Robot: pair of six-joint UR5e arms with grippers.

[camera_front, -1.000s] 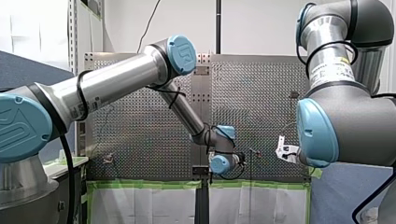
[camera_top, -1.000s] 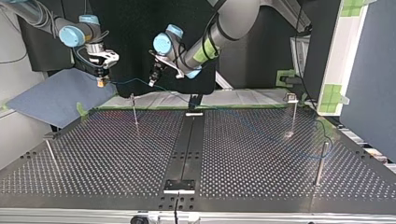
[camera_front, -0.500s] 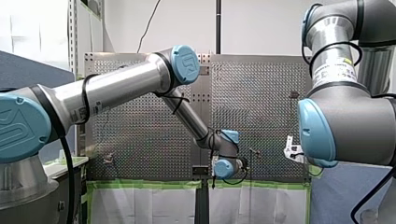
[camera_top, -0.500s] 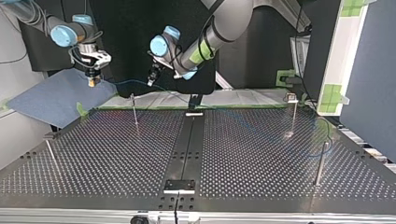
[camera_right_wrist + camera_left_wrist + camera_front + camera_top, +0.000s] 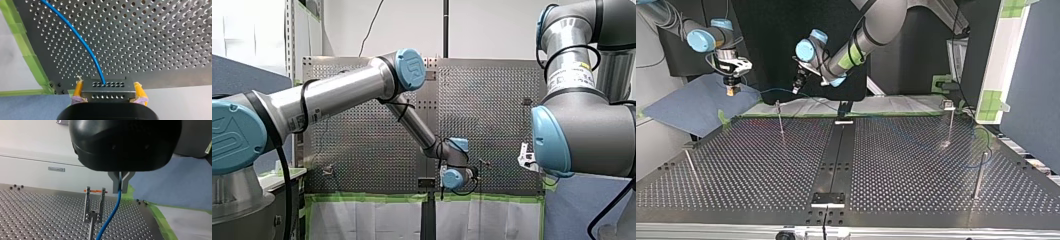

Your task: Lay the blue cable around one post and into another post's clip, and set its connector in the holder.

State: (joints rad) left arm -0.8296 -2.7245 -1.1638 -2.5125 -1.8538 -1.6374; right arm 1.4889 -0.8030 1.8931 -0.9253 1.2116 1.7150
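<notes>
Left gripper [image 5: 120, 187]: pinched on thin blue cable [image 5: 112, 212]; forked metal clip post [image 5: 93, 206] just ahead.
Right gripper [image 5: 108, 93]: clamped on perforated grey metal connector [image 5: 108, 86].
Care: hold cable taut, lower into fork.

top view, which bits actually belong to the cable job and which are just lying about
Job:
- blue cable
- connector, held in my right gripper
- my left gripper, pinching the cable
- clip post
- bare post

Lying about:
- blue sheet
- green tape
- white sheet
</notes>
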